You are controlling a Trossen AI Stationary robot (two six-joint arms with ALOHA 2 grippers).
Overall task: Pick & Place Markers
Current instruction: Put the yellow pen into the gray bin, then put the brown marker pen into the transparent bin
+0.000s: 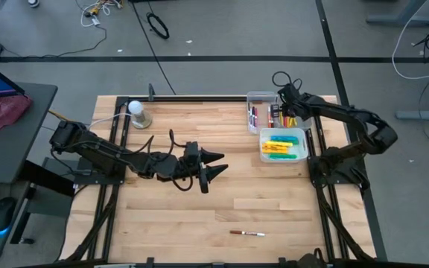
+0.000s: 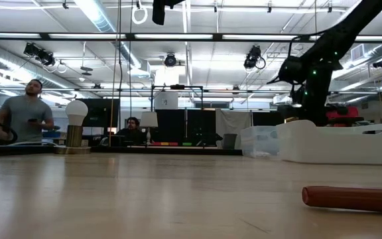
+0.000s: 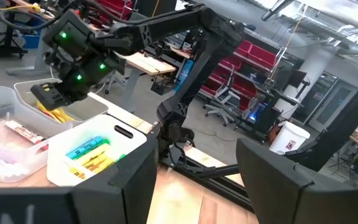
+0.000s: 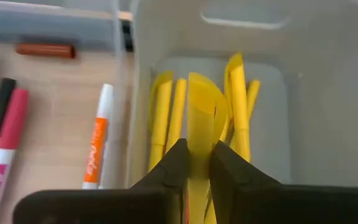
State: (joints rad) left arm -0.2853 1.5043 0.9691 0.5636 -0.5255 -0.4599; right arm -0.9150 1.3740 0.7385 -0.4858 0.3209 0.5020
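Nearest the low camera lies a lone marker, dark red end showing, flat on the wooden table; from overhead it is a thin white pen with a dark cap near the table's front edge, well apart from both arms.

Only the right wrist view shows the grip: right gripper pinches a yellow marker between its fingers, down inside a clear bin where more thin yellow markers lie. Beside that bin, through its wall, sit a white pen with orange print, a pink-capped one and a brown one.

Overhead view places the right gripper at the far right corner over the bins. Back bin holds red and dark-capped pens. White bin in front of it holds thick yellow, green and cyan highlighters.

Left gripper hangs mid-table, fingers spread, holding nothing, pointing toward the white bin. Its wrist view shows the highlighters in that bin and the other arm's gripper over yellow pens farther off.

White ball lamp stands at the back left. Two people show beyond the table in the low view.
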